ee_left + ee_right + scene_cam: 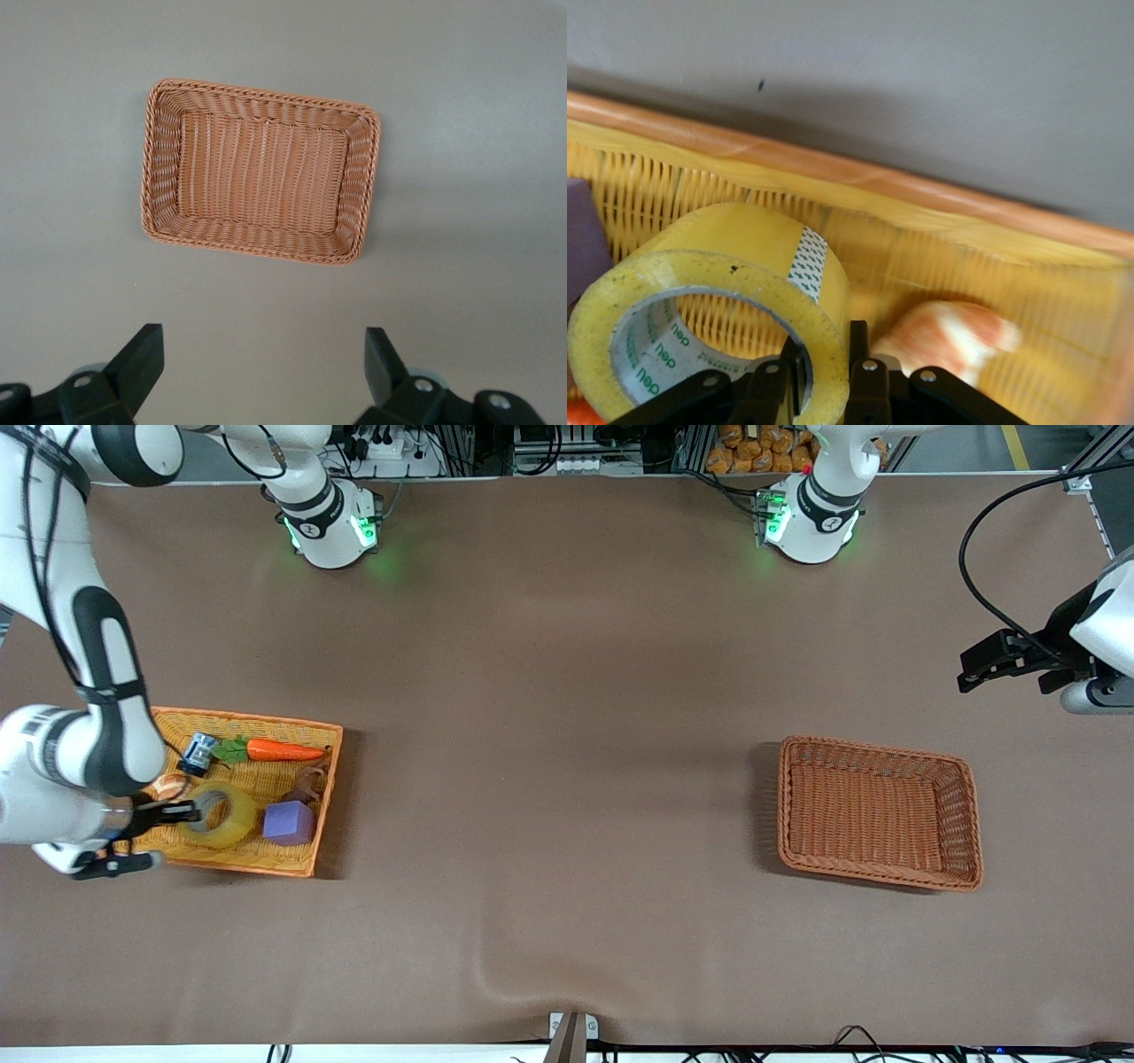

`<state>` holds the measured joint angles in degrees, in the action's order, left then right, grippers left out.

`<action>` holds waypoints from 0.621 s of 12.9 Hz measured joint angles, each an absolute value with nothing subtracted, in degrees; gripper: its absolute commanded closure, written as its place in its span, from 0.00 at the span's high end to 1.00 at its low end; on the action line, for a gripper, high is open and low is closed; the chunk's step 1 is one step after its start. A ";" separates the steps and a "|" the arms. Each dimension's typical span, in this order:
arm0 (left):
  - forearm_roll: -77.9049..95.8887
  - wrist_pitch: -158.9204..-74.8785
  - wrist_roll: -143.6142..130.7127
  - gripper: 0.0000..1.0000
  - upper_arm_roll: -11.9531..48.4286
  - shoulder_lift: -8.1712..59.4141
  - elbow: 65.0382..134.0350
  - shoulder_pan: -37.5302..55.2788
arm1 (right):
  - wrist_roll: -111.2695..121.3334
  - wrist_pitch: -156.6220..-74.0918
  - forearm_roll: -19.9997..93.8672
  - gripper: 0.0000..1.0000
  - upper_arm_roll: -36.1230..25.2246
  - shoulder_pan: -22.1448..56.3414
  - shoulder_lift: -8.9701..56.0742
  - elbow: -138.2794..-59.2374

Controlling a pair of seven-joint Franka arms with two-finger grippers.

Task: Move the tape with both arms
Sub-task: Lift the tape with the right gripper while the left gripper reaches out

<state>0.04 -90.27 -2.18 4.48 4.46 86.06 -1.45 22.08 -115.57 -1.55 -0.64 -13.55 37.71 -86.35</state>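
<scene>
Front view: two baskets sit on the brown table. The orange basket lies toward the right arm's end, near the table's edge there; the brown basket lies toward the left arm's end and holds nothing. In the orange basket are one tape, one purple cube just beside it, one carrot, one small blue can and one small brown item I cannot identify. The right gripper is down in the orange basket, clamped on the tape's wall. The left gripper waits in the air over the table's edge at the left arm's end.

Left wrist view: one brown basket lies on the table below the left gripper, whose two fingers stand wide apart, grasping nothing.

Right wrist view: the right gripper pinches the tape through its wall, one finger inside the grey core, the other outside. An orange-and-white item lies beside it in the orange basket; the cube shows at the frame's edge.
</scene>
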 measured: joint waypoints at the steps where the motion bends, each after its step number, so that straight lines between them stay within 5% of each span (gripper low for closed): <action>1: 0.04 -90.29 -2.18 1.00 4.47 4.56 86.08 -1.47 | 22.31 -113.13 -1.53 0.00 -0.58 -13.80 35.61 -85.76; 4: 0.04 -90.42 -2.18 1.00 4.46 4.66 86.08 -1.50 | 21.16 -103.97 -1.06 0.00 2.25 -12.23 30.55 -84.00; 8: 0.04 -91.65 -2.18 1.00 4.41 5.68 86.16 -1.54 | 0.49 -98.05 -0.14 0.00 4.76 1.06 30.19 -82.15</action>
